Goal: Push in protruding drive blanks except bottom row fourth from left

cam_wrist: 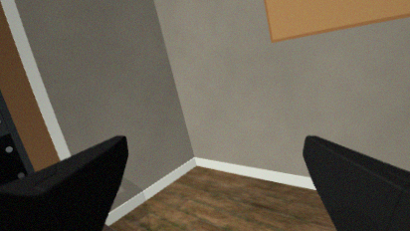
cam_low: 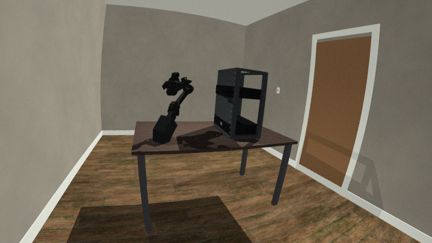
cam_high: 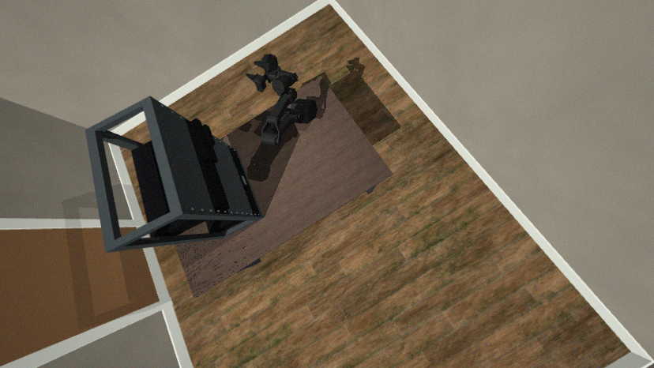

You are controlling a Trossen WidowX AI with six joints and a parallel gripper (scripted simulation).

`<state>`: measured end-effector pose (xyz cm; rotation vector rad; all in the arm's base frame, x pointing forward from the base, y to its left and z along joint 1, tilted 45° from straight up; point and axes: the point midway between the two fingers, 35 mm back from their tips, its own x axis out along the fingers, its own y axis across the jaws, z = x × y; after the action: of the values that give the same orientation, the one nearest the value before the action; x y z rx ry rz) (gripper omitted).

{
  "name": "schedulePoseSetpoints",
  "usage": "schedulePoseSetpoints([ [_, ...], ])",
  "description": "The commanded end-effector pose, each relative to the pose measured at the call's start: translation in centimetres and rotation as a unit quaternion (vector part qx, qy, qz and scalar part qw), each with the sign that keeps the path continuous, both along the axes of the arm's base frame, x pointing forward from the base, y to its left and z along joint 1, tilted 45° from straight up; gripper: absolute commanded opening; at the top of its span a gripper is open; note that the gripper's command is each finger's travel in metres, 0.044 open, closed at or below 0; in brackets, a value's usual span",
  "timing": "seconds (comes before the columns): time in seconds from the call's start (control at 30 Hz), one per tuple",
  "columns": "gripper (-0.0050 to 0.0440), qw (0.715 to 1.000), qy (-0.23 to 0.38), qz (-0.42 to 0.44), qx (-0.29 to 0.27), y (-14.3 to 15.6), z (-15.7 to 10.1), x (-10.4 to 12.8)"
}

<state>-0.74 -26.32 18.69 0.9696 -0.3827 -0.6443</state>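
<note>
Rack (cam_low: 236,90) upright on table (cam_low: 272,139), tall axis vertical, front toward arm (cam_low: 178,100); jaws wide apart, empty.

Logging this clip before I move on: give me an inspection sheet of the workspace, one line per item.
Surface: brown table on dark legs, shadowed under arm and rack.
Job's things: dark rack upright at the table's door-side end, apart from the arm; blanks too small to judge.
Clutter: nothing seen.
Gripper: gripper open, holding nothing, raised above the table, aimed at a room corner; rack edge at the wrist view's left.
Cables: nothing seen.
Surroundings: grey walls, wood floor, brown door in white frame, wall switch.
</note>
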Motion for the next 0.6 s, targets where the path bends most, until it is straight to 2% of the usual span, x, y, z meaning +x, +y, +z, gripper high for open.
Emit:
schedulePoseSetpoints([
  [0.0,0.04,1.0,0.003,0.0,-0.004,-0.17,0.24,-0.12],
  [0.53,0.04,1.0,0.003,0.0,-0.004,-0.17,0.24,-0.12],
  [0.57,0.044,1.0,0.003,0.0,-0.004,-0.17,0.24,-0.12],
])
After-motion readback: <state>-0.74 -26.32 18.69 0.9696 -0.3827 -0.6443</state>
